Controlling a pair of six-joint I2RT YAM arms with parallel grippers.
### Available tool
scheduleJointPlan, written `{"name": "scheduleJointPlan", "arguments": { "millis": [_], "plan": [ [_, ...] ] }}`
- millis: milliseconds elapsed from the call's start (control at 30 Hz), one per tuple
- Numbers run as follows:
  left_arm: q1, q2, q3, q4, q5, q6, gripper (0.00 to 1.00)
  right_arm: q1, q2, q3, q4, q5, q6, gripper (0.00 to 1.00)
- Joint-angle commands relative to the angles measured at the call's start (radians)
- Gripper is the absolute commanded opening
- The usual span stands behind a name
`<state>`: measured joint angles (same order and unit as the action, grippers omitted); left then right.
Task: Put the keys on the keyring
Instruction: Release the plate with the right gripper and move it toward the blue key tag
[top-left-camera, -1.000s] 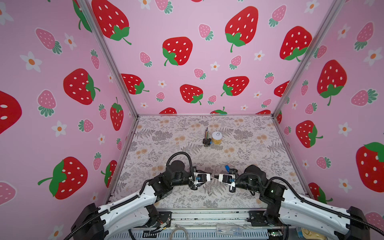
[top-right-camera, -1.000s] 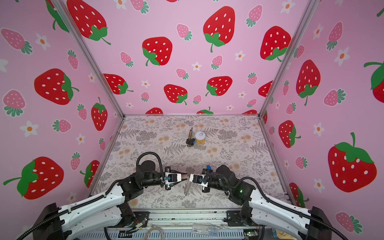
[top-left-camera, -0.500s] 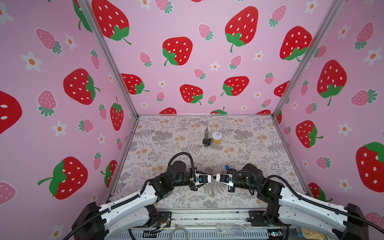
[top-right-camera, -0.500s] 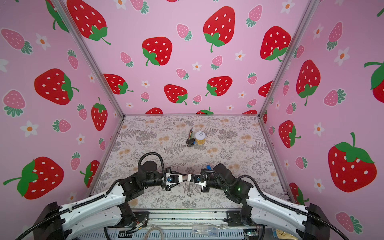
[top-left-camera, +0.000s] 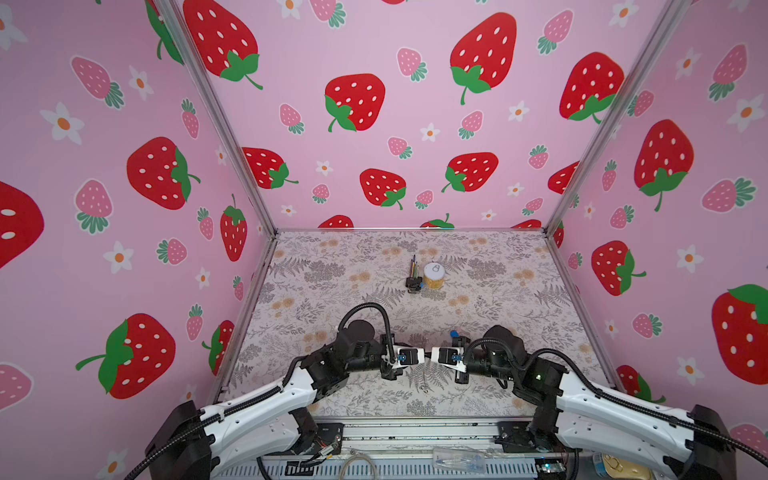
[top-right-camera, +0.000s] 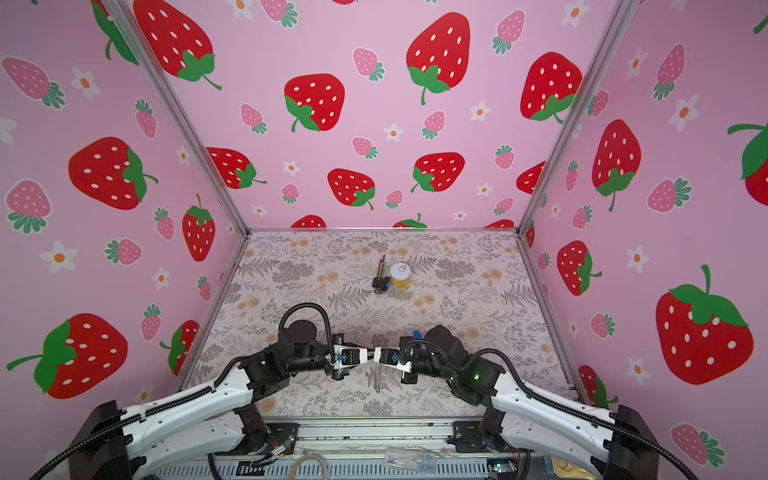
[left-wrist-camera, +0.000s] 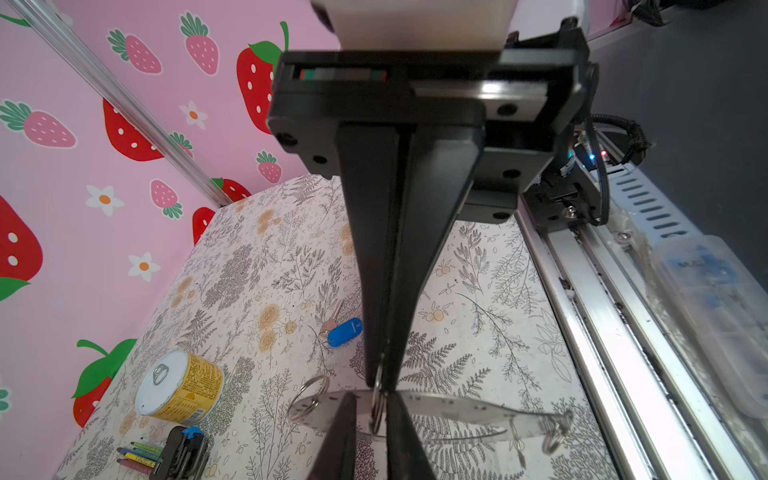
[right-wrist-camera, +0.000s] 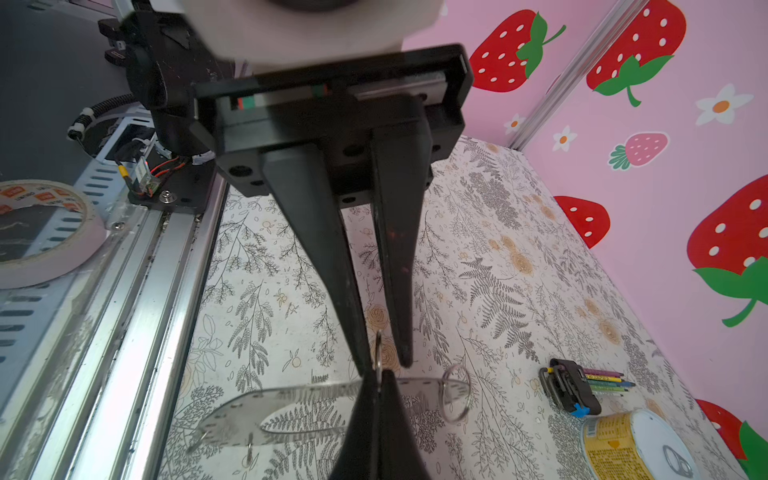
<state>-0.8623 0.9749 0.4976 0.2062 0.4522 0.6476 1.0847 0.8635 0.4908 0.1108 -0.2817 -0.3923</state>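
Found the keyring (left-wrist-camera: 457, 409) aloft over the table (left-wrist-camera: 478, 291), pinched by the right gripper (right-wrist-camera: 383, 365), the left gripper (left-wrist-camera: 381, 384) meeting it tip to tip, with jaws still parted; noted the keys (left-wrist-camera: 345, 331) lying flat on the table just beyond.

The left arm (top-left-camera: 266, 409) and right arm (top-left-camera: 602, 405) stretch forward low, forearms angled inward and wrists level, so that the left gripper (left-wrist-camera: 383, 380) and right gripper (right-wrist-camera: 384, 363) meet tip to tip, the right jaws shut on the keyring (left-wrist-camera: 457, 409) hanging between them, the left jaws still parted around it.
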Motion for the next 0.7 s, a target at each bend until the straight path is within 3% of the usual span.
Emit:
{"name": "scheduleJointPlan", "arguments": {
  "millis": [0, 67, 133, 200, 300, 367, 433, 567, 667],
  "plan": [
    [-0.005, 0.005, 0.045, -0.016, 0.001, 0.018, 0.12, 0.007, 0.007, 0.039, 0.023, -0.037, -0.005, 0.00],
    [-0.004, 0.004, 0.045, -0.013, 0.002, 0.019, 0.02, 0.007, 0.016, 0.043, 0.018, -0.036, -0.011, 0.00],
    [-0.006, -0.002, 0.042, -0.007, 0.000, 0.014, 0.00, 0.009, 0.019, 0.041, 0.017, -0.020, -0.010, 0.03],
    [-0.005, -0.005, 0.039, -0.002, -0.005, 0.015, 0.00, 0.008, 0.006, 0.035, 0.021, 0.037, 0.016, 0.17],
    [-0.005, -0.012, 0.036, 0.001, -0.010, 0.018, 0.00, -0.004, -0.042, -0.009, 0.088, 0.261, 0.190, 0.39],
    [-0.004, -0.015, 0.035, 0.002, -0.013, 0.018, 0.00, -0.023, -0.078, -0.039, 0.109, 0.330, 0.258, 0.49],
    [-0.005, -0.016, 0.033, 0.003, -0.019, 0.018, 0.00, -0.044, -0.101, -0.065, 0.121, 0.428, 0.366, 0.51],
    [-0.005, -0.013, 0.033, 0.002, -0.023, 0.018, 0.00, -0.092, -0.124, -0.107, 0.124, 0.504, 0.515, 0.57],
    [-0.004, -0.015, 0.034, -0.003, -0.035, 0.018, 0.00, -0.141, -0.101, -0.129, 0.088, 0.622, 0.678, 0.52]
  ]
}}
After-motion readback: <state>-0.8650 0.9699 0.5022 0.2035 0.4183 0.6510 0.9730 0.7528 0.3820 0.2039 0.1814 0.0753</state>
